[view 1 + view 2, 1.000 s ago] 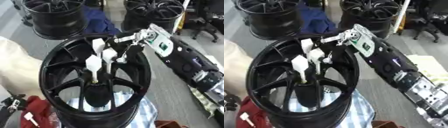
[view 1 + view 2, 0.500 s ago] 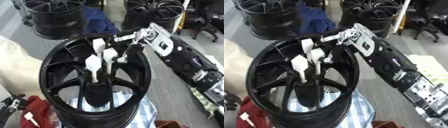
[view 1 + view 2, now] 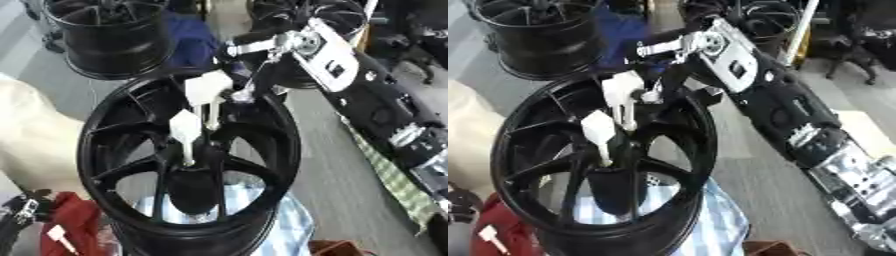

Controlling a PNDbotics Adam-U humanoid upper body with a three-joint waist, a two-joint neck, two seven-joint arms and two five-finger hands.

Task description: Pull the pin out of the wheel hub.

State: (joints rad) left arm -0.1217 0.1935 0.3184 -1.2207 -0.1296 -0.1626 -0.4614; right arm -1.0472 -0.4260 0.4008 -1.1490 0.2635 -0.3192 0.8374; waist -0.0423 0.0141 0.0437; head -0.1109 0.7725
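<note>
Two white pins (image 3: 185,131) are seen standing in the black wheel hub (image 3: 114,165). The upper pin (image 3: 208,92) is pinched by the curled fingers (image 3: 245,92) of the right hand (image 3: 262,55) near the rim.

Two spare black wheels stand at the top: one upper left (image 3: 114,35), one upper centre-right (image 3: 302,20). Blue cloth (image 3: 188,42) lies between them. Cream fabric (image 3: 31,135) at the left edge. Red cloth (image 3: 70,225) in the lower left corner. Blue-and-white checked cloth (image 3: 289,225) at bottom centre. Grey floor (image 3: 337,200) on the right. Green checked strip (image 3: 398,192) at lower right.
</note>
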